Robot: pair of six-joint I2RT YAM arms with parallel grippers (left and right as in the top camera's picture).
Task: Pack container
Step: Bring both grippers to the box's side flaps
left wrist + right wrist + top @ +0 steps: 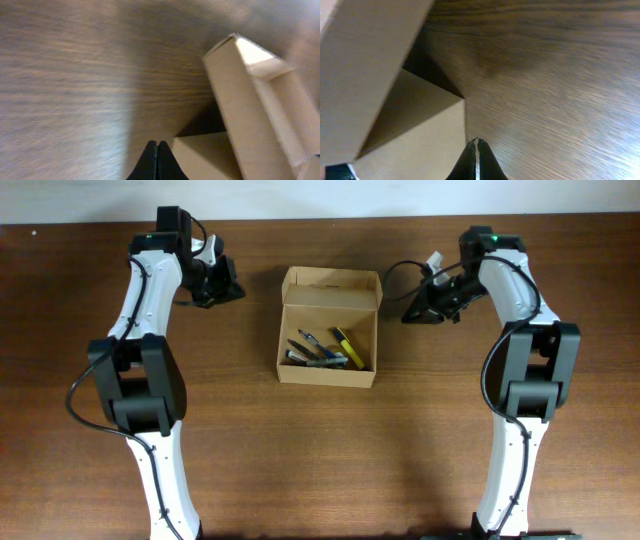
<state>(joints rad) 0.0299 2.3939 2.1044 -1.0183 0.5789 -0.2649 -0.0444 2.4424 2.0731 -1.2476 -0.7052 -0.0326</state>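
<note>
Tan cardboard container (326,376), flap lid (331,288) up, pens (322,350) inside; L tool (157,145) & R tool (474,143) pressed together.

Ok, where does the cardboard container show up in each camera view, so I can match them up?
Overhead: the container sits mid-table with its lid open and pens inside.
Left wrist: the container fills the right side, from the upper right down to the bottom edge.
Right wrist: the container fills the left side, from top to bottom.
Shared landmark: the wooden table it rests on.
</note>
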